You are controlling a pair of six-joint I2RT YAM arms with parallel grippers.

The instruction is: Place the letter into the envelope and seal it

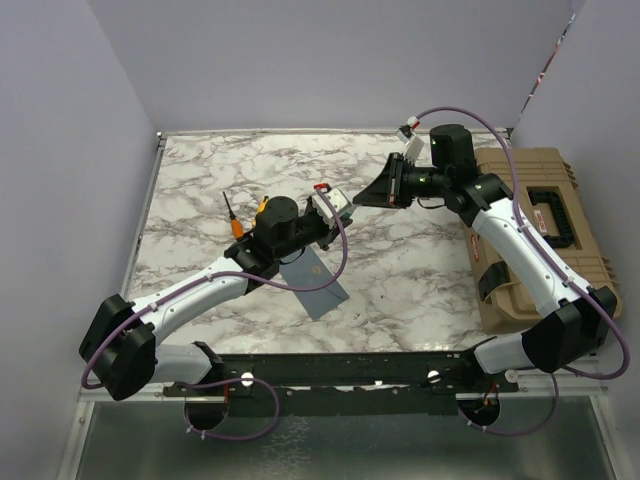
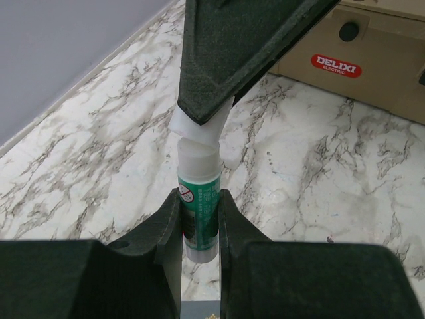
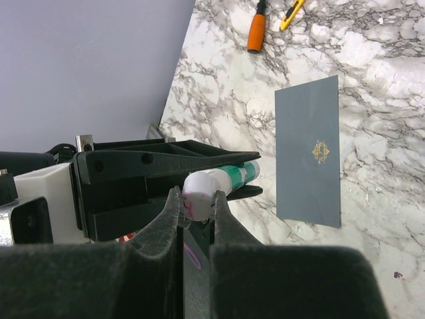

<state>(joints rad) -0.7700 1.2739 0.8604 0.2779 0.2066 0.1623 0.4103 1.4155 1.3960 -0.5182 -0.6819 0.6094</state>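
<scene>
The grey-blue envelope (image 1: 318, 282) lies flat on the marble table with its gold emblem up (image 3: 312, 153); a sliver of it shows under the left jaws (image 2: 199, 310). The letter is hidden. Above the table, my left gripper (image 2: 200, 216) is shut on the green body of a glue stick (image 2: 199, 209). My right gripper (image 3: 197, 199) faces it, shut on the stick's white cap (image 3: 199, 191). In the top view the left gripper (image 1: 335, 207) and right gripper (image 1: 366, 196) meet tip to tip just beyond the envelope's far end.
An orange-handled tool (image 1: 235, 222) and a yellow cutter (image 1: 262, 205) lie left of the left wrist. A tan tool case (image 1: 530, 230) fills the table's right edge, under the right arm. Purple walls close the left, back and right sides.
</scene>
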